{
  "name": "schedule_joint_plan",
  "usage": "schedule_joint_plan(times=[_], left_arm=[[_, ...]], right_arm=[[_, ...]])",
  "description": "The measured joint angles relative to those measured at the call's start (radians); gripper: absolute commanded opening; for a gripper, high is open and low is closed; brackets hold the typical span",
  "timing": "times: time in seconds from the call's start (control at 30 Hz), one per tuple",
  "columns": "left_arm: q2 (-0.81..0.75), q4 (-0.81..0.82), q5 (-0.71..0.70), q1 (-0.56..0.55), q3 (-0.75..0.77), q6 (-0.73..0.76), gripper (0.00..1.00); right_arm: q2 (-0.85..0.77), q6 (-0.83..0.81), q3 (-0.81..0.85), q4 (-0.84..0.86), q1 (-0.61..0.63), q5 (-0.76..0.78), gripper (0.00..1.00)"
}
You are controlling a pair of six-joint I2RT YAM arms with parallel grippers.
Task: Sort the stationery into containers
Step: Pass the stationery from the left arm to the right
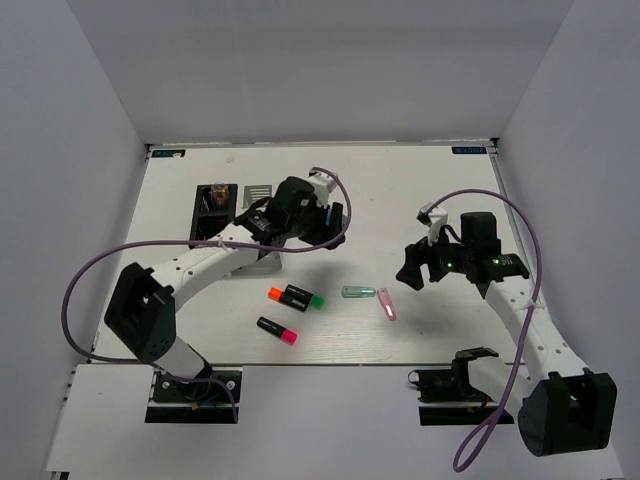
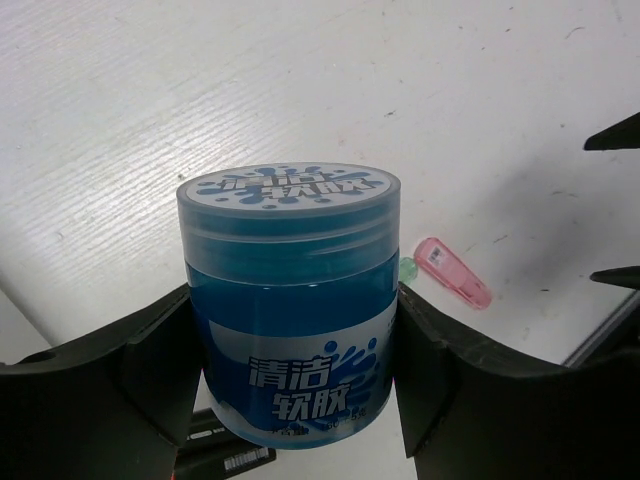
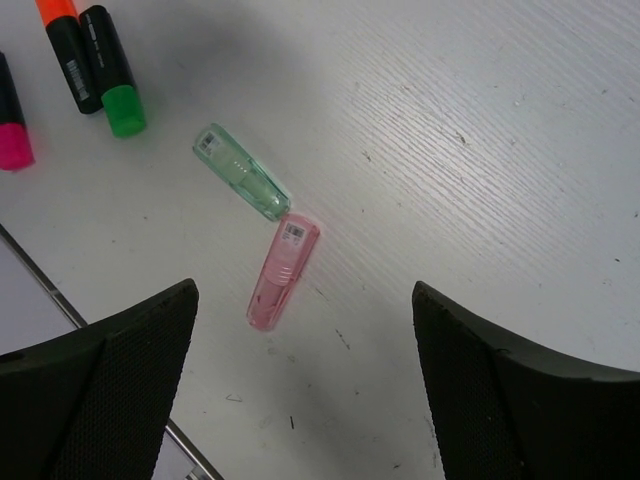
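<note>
L gripper [image 1: 328,225]: blue-white tub [image 2: 289,300] clamped | R gripper [image 3: 303,292]: fingers wide, nothing held | pink capsule [image 3: 283,272]: laid on table [image 1: 420,180] just below R, long axis judged crosswise to closing line, R arm nearer

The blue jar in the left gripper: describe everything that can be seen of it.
The blue jar is a round tub of translucent blue plastic with blue contents. Its screw lid is on and carries a white-and-blue splash label on top. A band with white Chinese characters wraps the body. It stands upright in the left wrist view, clamped at its lower half by the left gripper, with black fingers on both sides. It appears lifted off the white table.
</note>
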Motion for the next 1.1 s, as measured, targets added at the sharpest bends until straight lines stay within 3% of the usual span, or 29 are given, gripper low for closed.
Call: schedule_joint_plan(times=[0.17, 0.27, 0.47, 0.9, 1.1], left_arm=[[-0.019, 0.021, 0.093, 0.023, -0.039, -0.085, 0.0], [-0.021, 0.023, 0.151, 0.029, -0.056, -0.156, 0.0], [-0.042, 0.023, 0.24, 0.041, -0.07, -0.271, 0.0], [-0.087, -0.029, 0.332, 0.093, -0.083, -0.308, 0.0], [-0.087, -0.036, 0.361, 0.09, -0.075, -0.353, 0.0]], right_arm=[[-0.045, -0.009, -0.036, 0.032, 0.0, -0.072, 0.91], [-0.113, -0.058, -0.105, 0.076, 0.001, -0.203, 0.91], [-0.014, -0.179, -0.13, 0.242, 0.003, -0.422, 0.91], [0.0, -0.163, -0.163, 0.394, 0.003, -0.459, 0.91], [0.029, -0.039, -0.163, 0.563, 0.003, -0.473, 0.91]])
